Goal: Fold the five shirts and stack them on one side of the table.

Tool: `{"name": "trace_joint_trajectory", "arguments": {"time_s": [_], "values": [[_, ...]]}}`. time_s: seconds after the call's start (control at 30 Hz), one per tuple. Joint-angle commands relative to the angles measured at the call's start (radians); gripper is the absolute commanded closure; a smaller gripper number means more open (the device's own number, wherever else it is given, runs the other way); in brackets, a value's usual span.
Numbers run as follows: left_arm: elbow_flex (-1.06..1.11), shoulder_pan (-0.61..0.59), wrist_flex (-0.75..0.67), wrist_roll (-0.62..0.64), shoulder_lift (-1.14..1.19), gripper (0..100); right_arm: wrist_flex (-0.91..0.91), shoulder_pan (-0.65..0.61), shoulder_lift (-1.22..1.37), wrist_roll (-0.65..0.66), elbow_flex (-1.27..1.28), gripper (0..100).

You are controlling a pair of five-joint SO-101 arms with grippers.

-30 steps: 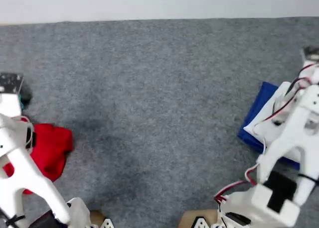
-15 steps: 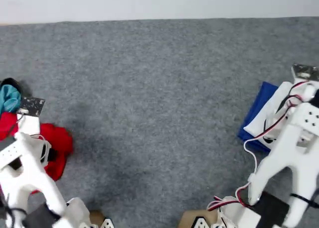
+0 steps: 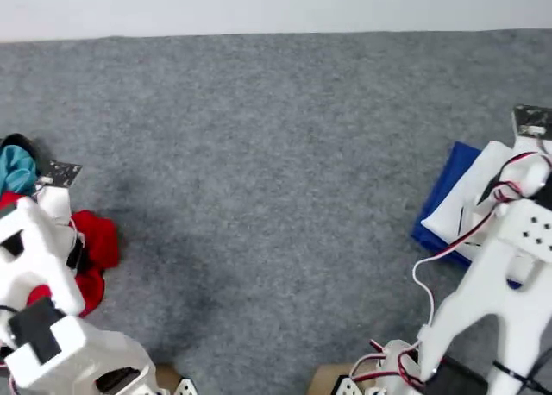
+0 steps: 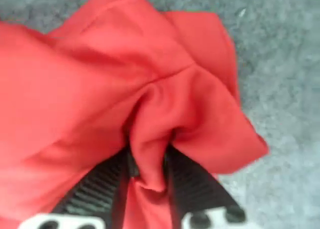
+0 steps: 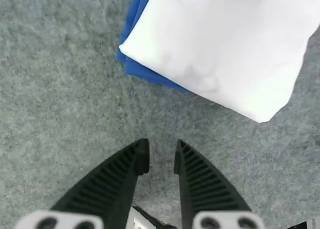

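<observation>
High view: a grey carpet-like table top (image 3: 276, 153) runs across the frame, with a white robot arm at each lower corner. At the left edge, the left arm (image 3: 34, 257) stands over a crumpled red fabric shirt (image 3: 97, 244), which lies bunched in a heap and shows no clear long axis. Just above it, at the far left edge, sits a small bundle of teal cloth (image 3: 15, 169) touching a dark item that is too cut off to identify. At the right edge, a folded white shirt (image 3: 470, 197) lies flat on top of a folded blue shirt (image 3: 440, 201). The stack's long axis slants from lower left to upper right, and a strip of blue shows along its left side. The right arm (image 3: 509, 274) covers the lower right part of the stack. Left wrist view: the left gripper (image 4: 147, 161) is clamped on a raised fold of the crumpled red fabric shirt, with the cloth pinched between its two black ribbed fingers (image 4: 192, 181) and billowing out beyond them. Right wrist view: the right gripper (image 5: 161, 156) hangs above bare grey table near the corner of the stack. Its jaws are a narrow gap apart and hold nothing, and its tips point toward the blue edge.
</observation>
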Motion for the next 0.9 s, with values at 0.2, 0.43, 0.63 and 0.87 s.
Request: {"name": "trace_joint_trajectory", "arguments": {"time_s": [0.2,0.43,0.63,0.87], "values": [[-0.414,0.253,0.230,0.376,-0.376,100,0.039,-0.010,-0.071,-0.008,-0.003,90.9],[-0.627,0.618,0.238,0.572,-0.480,100,0.039,-0.013,-0.073,-0.008,0.109,90.9],[-0.713,1.013,0.235,0.591,-0.480,100,0.039,-0.012,-0.074,-0.008,0.143,90.9],[-0.700,1.257,0.235,0.588,-0.477,100,0.039,-0.015,-0.074,-0.008,0.143,90.9]]}}
